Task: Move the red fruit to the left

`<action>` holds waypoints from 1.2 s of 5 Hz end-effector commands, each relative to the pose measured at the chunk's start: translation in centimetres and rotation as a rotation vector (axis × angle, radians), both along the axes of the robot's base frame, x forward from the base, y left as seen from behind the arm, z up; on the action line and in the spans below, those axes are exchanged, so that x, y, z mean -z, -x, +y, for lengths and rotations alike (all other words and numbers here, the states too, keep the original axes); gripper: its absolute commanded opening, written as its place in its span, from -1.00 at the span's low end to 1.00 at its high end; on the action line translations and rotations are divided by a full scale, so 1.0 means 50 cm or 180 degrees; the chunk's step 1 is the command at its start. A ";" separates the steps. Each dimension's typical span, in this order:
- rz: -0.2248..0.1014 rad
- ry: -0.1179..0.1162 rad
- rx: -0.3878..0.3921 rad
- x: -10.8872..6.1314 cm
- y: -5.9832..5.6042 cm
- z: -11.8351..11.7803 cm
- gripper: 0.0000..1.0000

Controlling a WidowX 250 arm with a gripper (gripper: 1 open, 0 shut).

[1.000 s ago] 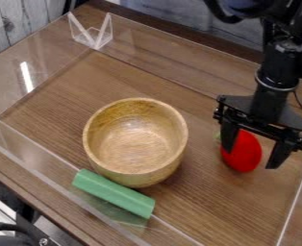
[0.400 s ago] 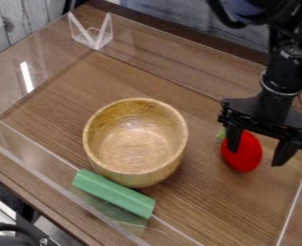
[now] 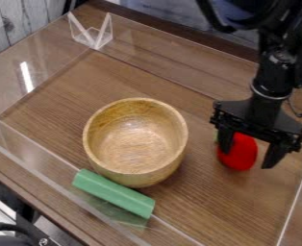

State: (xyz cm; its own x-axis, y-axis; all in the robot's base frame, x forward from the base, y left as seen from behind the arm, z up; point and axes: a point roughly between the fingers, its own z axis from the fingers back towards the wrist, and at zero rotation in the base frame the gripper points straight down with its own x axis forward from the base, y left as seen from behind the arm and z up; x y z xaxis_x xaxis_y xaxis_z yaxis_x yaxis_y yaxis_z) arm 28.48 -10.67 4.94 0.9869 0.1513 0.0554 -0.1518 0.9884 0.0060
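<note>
The red fruit [image 3: 243, 151] rests on the wooden table at the right, small and bright red. My black gripper [image 3: 255, 146] hangs straight down over it, jaws open, with a finger [image 3: 222, 137] on its left and another on its right. The fingers straddle the fruit; I cannot tell whether they touch it. The fruit's green stem is hidden behind the gripper.
A wooden bowl [image 3: 136, 140] stands in the middle of the table, left of the fruit. A green rectangular block [image 3: 113, 193] lies in front of the bowl. Clear acrylic walls [image 3: 38, 67] fence the table on all sides.
The gripper has shifted slightly left and lower around the red fruit. The fruit has also shifted slightly left; the bowl and block stay where they were.
</note>
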 end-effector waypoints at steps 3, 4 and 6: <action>-0.0248 0.0232 0.0372 -0.066 -0.016 0.048 1.00; -0.0284 0.0256 0.0519 -0.064 -0.013 0.057 1.00; -0.0356 0.0239 0.0305 -0.081 -0.014 -0.018 1.00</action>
